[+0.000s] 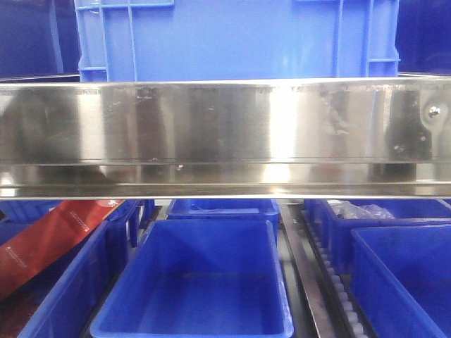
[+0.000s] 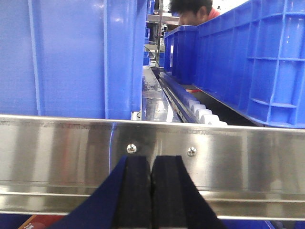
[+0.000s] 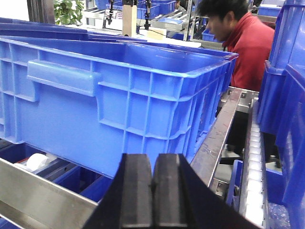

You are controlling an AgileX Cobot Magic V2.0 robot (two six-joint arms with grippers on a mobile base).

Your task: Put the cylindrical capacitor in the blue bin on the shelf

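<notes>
Black rubber pads pressed flat together are what we see at both wrists: the left end effector (image 2: 151, 191) is closed with no gap and nothing visible between its pads, and the right end effector (image 3: 152, 191) is closed the same way, also with nothing showing. The cylindrical capacitor does not appear in any view, so we cannot say where it lies or how its long axis runs; if either end effector carries it, the pads hide it completely. Outward from the left end effector, the steel ledge of the shelf (image 2: 214, 157) stands just ahead and squarely across our line, with a tall blue crate (image 2: 71, 57) standing on the tier above it. From the right wrist, another large blue crate (image 3: 119, 95) fills the view ahead, and a person in red (image 3: 248, 45) works beyond the rack. In the front view the ledge spans the frame, and the empty blue bin (image 1: 201, 282) sits below it, centred and open upward. We judge the bin lies forward and under the ledge from both arms, neither clearly nearer.
</notes>
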